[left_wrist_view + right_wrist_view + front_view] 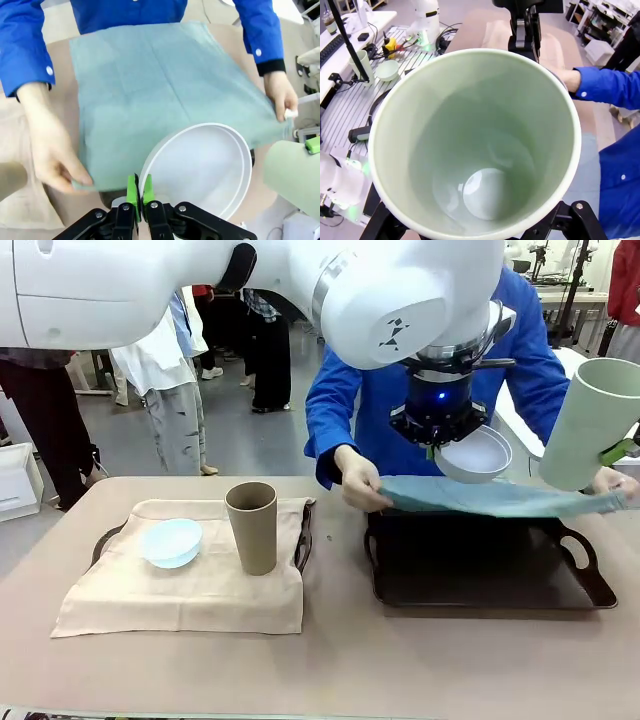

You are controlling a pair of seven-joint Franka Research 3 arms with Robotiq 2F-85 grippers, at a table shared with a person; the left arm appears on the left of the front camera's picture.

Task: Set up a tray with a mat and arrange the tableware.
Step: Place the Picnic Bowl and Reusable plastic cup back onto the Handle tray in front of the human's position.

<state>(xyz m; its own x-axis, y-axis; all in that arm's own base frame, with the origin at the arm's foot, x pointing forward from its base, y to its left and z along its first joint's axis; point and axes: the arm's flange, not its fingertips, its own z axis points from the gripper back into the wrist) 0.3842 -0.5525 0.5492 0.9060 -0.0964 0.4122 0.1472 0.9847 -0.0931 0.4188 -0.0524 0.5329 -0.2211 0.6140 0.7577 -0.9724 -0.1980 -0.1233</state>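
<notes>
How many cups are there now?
3: the brown cup stands on the beige mat at the left; the pale green cup is held up at the right; another pale green cup stands on the side table.

Three cameras, one table

The front view faces the person across the table [330, 660]; both wrist views look down at close range (sharing the teal mat [165, 85] and pale green cup [475, 150]).

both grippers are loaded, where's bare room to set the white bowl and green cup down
Free: the front half of the beige cloth below the pale blue bowl and brown cup, and the bare table in front of both trays. Crowded: the black tray, where the person's hands hold the teal mat over it.
</notes>
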